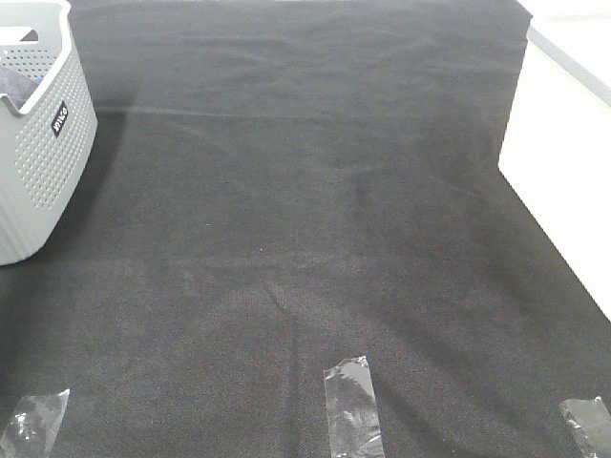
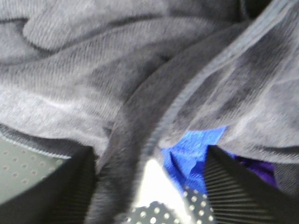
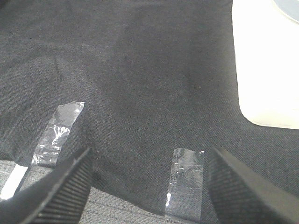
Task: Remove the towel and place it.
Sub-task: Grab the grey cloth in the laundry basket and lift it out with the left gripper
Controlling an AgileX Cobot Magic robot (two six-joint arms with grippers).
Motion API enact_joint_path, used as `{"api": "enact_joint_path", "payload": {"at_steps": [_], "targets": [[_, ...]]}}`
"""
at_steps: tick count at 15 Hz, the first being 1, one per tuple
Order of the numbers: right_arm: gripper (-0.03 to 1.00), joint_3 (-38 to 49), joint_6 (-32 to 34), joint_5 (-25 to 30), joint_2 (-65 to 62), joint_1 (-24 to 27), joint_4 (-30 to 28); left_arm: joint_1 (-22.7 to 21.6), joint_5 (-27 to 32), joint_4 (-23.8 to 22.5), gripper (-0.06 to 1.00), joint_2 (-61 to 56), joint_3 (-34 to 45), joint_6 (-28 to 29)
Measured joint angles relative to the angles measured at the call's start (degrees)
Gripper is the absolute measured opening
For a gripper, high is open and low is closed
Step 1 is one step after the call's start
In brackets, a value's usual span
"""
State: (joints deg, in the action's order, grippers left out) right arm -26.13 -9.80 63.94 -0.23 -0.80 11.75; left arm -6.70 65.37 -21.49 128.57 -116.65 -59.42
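The greyish-purple towel (image 2: 140, 70) fills the left wrist view, crumpled, with a stitched hem running across it. A small part of it shows inside the grey perforated basket (image 1: 48, 172) at the far left of the high view (image 1: 15, 86). My left gripper (image 2: 149, 156) is open, close over the towel inside the basket, with a fold of towel lying between its fingers (image 2: 70, 186). My right gripper (image 3: 149, 156) is open and empty, high over the black table cloth (image 3: 140, 70). Neither gripper shows in the high view.
A blue cloth (image 2: 194, 149) and the perforated basket lie under the towel. Clear tape strips (image 1: 351, 401) mark the front of the black cloth (image 1: 305, 191). A white surface (image 1: 558, 143) borders the cloth on the right.
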Motion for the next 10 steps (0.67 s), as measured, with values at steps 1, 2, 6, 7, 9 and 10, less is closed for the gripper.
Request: {"api": "enact_joint_path", "payload": {"at_steps": [1,2,6,7,9,10], "targets": [[0.69,0.0,0.0,0.0,0.0,0.0,0.0,0.0,-0.17,-1.32,0.49,0.11,0.0,0.0],[0.69,0.0,0.0,0.0,0.0,0.0,0.0,0.0,-1.15,-3.32,0.38,0.46,0.0,0.23],[0.69,0.0,0.0,0.0,0.0,0.0,0.0,0.0,-3.61,-5.27,0.09,2.41,-0.06,2.52],[0.69,0.0,0.0,0.0,0.0,0.0,0.0,0.0,-4.53,-5.73,0.08,2.46,-0.06,2.75],[0.69,0.0,0.0,0.0,0.0,0.0,0.0,0.0,-6.07,-6.02,0.08,2.46,-0.06,2.81],[0.69,0.0,0.0,0.0,0.0,0.0,0.0,0.0,-6.19,-6.13,0.05,2.46,-0.06,2.92]]}}
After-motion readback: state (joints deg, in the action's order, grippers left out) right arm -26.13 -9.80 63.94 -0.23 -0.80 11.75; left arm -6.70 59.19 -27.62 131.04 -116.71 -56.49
